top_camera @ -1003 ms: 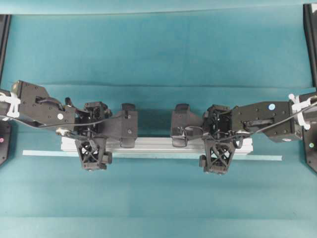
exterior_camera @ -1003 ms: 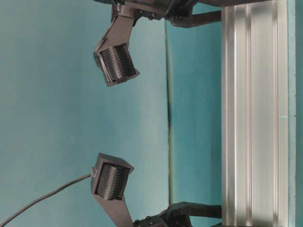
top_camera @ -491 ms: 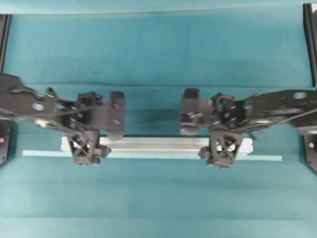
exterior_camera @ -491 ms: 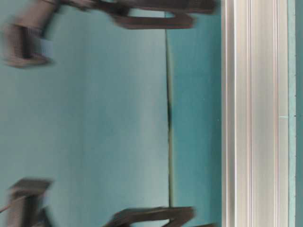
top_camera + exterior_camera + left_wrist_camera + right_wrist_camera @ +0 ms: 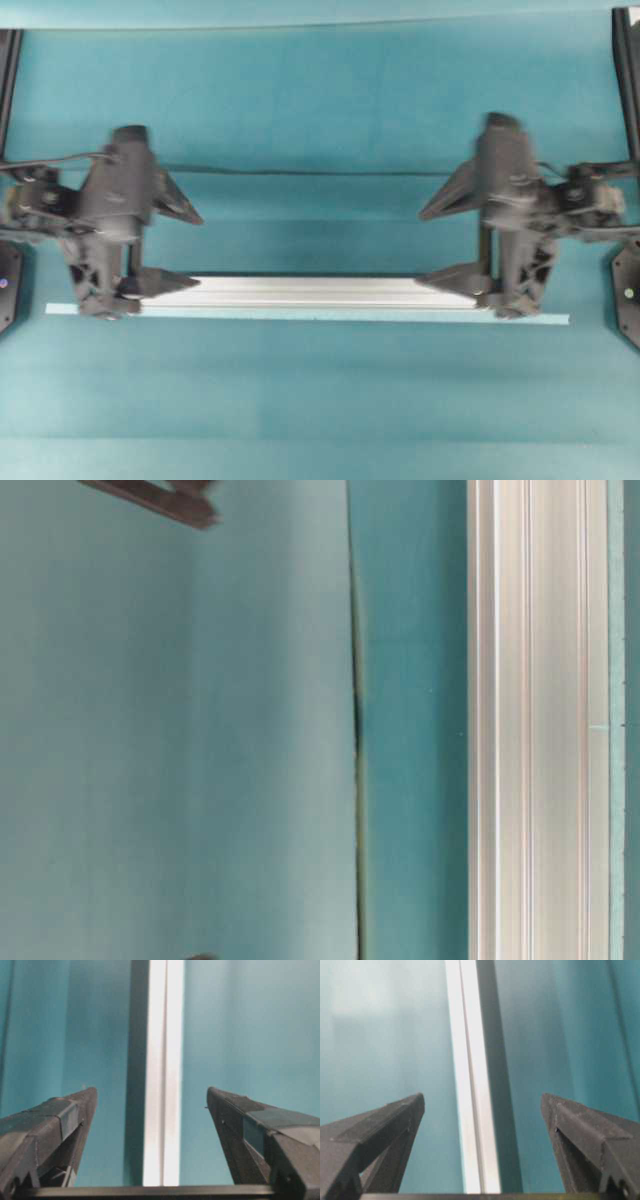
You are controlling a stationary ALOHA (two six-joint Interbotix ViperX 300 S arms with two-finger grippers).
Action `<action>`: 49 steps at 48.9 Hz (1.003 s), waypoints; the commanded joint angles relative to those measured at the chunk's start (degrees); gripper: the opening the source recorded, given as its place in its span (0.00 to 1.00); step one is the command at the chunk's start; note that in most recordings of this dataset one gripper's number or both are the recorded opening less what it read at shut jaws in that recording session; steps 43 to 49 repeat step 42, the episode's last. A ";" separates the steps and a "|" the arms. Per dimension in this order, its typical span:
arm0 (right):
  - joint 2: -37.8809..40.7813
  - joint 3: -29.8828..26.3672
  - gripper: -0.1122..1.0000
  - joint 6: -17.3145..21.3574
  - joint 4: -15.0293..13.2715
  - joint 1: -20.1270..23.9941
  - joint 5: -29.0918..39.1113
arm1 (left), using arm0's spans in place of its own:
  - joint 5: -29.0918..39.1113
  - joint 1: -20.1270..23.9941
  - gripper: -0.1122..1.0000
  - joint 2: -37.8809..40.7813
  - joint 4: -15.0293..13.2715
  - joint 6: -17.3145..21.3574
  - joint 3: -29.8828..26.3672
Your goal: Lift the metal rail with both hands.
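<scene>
The metal rail [image 5: 300, 291] lies lengthwise on the teal cloth. It also shows in the table-level view [image 5: 530, 720]. My left gripper [image 5: 198, 250] is open and empty over the rail's left end, with its near finger overlapping the rail. In the left wrist view the rail [image 5: 162, 1085] runs below and between the spread fingers [image 5: 75, 1110] of the left gripper [image 5: 151, 1090], untouched. My right gripper [image 5: 420, 247] is open and empty over the right end. In the right wrist view the rail [image 5: 470, 1085] runs between the spread fingers [image 5: 570, 1120] of the right gripper [image 5: 482, 1095].
A thin pale-teal tape strip [image 5: 300, 316] lies along the rail's near side. Black frame posts stand at the far left [image 5: 8, 80] and far right [image 5: 625, 80]. A fold [image 5: 300, 172] crosses the cloth behind the rail. A blurred dark finger part [image 5: 150, 495] shows at the table-level view's edge.
Both grippers have moved outward from the rail's middle part to its ends, turned along it, and left most of the table-level view. The rail has not moved.
</scene>
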 commanded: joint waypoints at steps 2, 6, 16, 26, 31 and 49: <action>-2.90 1.05 0.95 0.18 0.00 -0.09 -2.90 | -0.79 -0.18 0.96 -4.13 0.09 -0.18 -0.44; -5.10 2.37 0.95 0.35 0.00 0.00 -4.39 | -1.41 -0.18 0.96 -7.21 0.09 -0.09 0.26; -12.66 5.27 0.95 0.44 -0.09 0.44 -6.42 | -3.96 -0.97 0.96 -14.50 0.09 -0.18 2.55; -20.13 7.29 0.95 0.44 -0.09 0.00 -6.59 | -7.65 -0.97 0.95 -20.30 0.09 -0.44 4.39; -23.20 8.53 0.95 0.44 0.00 0.00 -6.59 | -8.26 -0.97 0.94 -21.53 0.09 -0.53 4.83; -26.28 9.32 0.95 0.44 -0.09 -0.26 -6.59 | -10.20 -0.97 0.93 -22.32 0.09 -0.53 4.83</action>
